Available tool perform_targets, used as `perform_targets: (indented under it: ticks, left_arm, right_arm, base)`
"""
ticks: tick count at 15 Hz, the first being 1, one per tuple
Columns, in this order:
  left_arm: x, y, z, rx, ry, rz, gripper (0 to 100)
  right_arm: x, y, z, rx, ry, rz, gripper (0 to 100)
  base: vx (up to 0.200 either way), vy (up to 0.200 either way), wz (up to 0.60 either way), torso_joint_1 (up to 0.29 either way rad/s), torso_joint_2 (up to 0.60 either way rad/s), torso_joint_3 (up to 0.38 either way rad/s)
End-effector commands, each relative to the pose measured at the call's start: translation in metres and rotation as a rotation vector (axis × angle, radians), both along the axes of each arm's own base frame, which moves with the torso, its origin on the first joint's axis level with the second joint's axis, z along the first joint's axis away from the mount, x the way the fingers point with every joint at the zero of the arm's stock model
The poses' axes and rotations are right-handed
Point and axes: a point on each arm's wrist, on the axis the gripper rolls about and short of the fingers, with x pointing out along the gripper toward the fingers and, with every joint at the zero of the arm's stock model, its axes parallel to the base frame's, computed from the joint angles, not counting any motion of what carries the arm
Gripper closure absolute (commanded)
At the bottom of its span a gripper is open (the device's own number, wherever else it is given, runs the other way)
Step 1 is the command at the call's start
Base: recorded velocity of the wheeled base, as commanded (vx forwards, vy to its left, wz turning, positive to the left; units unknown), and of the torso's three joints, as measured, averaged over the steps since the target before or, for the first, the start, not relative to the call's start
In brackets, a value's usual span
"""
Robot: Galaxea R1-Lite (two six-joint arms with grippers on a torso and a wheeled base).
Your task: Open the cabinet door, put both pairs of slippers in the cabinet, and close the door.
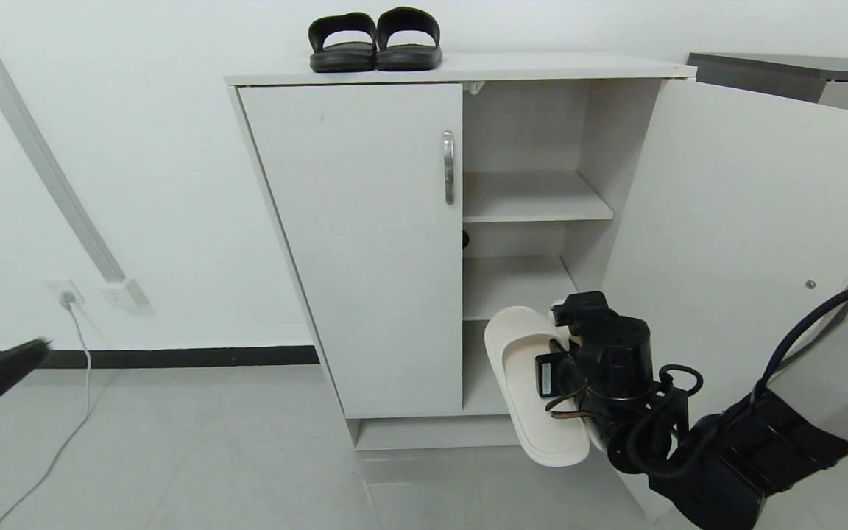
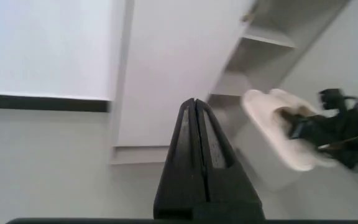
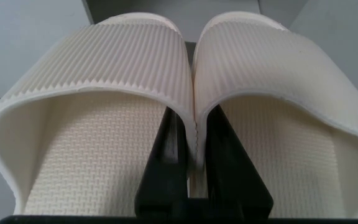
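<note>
Right wrist view looks straight down the right gripper (image 3: 194, 140). Its two black fingers (image 3: 166, 162) are drawn in close, with a narrow gap between them. In that gap they pinch the inner strap edges of the white slippers (image 3: 104, 143), which sit side by side with their ribbed straps touching at the middle. One finger reaches into each slipper's foot opening, so the pair is clamped as one bundle.

In the head view the same pair hangs from the gripper low in front of the cabinet (image 1: 468, 68), tilted, with the soles facing the left-hand door (image 1: 358, 250). The toe ends are near the lowest compartment and the heel ends are out over the floor (image 1: 210, 456). The slippers are just outside the cabinet's opening and do not rest on any shelf.

The right-hand door (image 1: 733, 221) is swung wide, showing an upper shelf (image 1: 534, 197) and another below it. The left-hand door is closed, with its metal handle (image 1: 449, 168) upright along its inner edge.

The black slippers (image 1: 375, 40) stand together on top of the cabinet, over the closed door.

In the left wrist view the left gripper (image 2: 195, 109) has its fingers pressed flat together and grips nothing. It is held well away from the cabinet, above the floor. A wall socket (image 1: 67, 294) with a cable (image 1: 85, 383) plugged into it is on the wall to the left.
</note>
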Motion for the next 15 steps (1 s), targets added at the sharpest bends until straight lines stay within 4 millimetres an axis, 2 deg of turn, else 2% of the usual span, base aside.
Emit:
perform_targets:
  ticks: [1,3,4,5,8,13,15]
  left_arm:
    - [-0.070,0.012,-0.053,0.093,-0.061,0.338,100]
    - [-0.080,0.010,-0.089,0.096,-0.065,0.360,100]
    - [-0.081,0.010,-0.097,0.096,-0.061,0.356,100]
    - [-0.081,0.010,-0.119,0.097,-0.046,0.346,100]
    - [-0.073,0.011,-0.146,0.106,-0.006,0.341,100]
    - [-0.073,0.012,-0.147,0.105,0.000,0.392,100]
    - [-0.074,0.014,-0.148,0.150,0.016,0.504,100]
  right_arm:
    - [0.003,0.002,-0.004,-0.005,0.004,-0.005,100]
    - [0.001,0.003,-0.005,-0.010,0.008,0.001,100]
    - [0.000,0.003,-0.006,-0.011,0.010,0.003,100]
    - [0.000,0.003,-0.006,-0.011,0.011,0.002,100]
    - [0.000,0.003,-0.007,-0.012,0.012,0.002,100]
    - [0.000,0.004,-0.008,-0.015,0.014,0.004,100]
    - [-0.002,0.005,-0.009,-0.018,0.016,0.010,100]
  base:
    - [0.000,0.000,0.00,0.000,0.00,0.000]
    - [0.000,0.000,0.00,0.000,0.00,0.000]
    - [0.000,0.000,0.00,0.000,0.00,0.000]
    - [0.000,0.000,0.00,0.000,0.00,0.000]
    - [0.000,0.000,0.00,0.000,0.00,0.000]
    - [0.000,0.000,0.00,0.000,0.00,0.000]
    - [0.000,0.000,0.00,0.000,0.00,0.000]
